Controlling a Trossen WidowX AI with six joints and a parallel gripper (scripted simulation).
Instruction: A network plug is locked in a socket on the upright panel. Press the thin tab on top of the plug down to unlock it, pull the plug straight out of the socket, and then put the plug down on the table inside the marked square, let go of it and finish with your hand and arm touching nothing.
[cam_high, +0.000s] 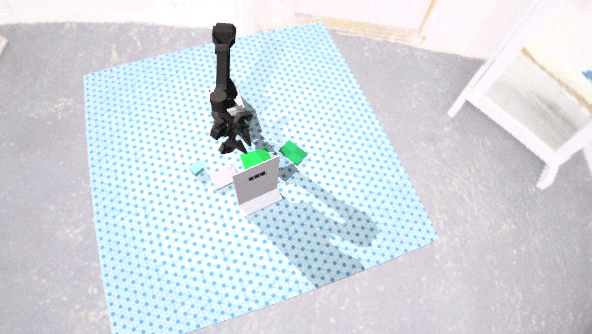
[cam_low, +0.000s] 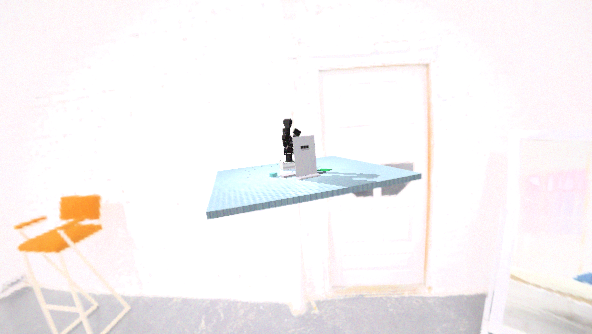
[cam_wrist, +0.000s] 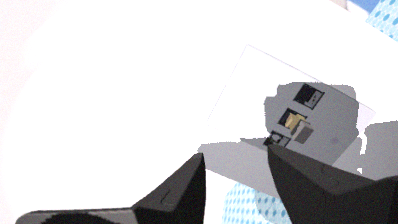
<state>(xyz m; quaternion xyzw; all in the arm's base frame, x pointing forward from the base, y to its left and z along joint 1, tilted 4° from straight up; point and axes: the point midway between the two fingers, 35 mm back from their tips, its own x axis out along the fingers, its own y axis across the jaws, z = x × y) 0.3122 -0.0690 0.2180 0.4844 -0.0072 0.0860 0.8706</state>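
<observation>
The upright panel (cam_high: 256, 187) (cam_low: 305, 162) (cam_wrist: 330, 112) stands on the table and has three dark openings in a row. A small grey plug (cam_wrist: 303, 133) sits at the middle opening in the wrist view, with a yellowish part beside it; its tab cannot be told clearly. My gripper (cam_high: 248, 148) (cam_wrist: 235, 157) is partly open, with nothing between its fingers. It is on the plug's side of the panel, with the plug to the right of and above the fingertips in the wrist view. I cannot tell which patch is the marked square.
A bright green shape (cam_high: 254, 158) lies behind the panel, partly hidden. A darker green piece (cam_high: 293, 152) lies to its right. A pale flat slab (cam_high: 223, 178) lies left of the panel, and a small cyan block (cam_high: 196, 168) lies beyond it.
</observation>
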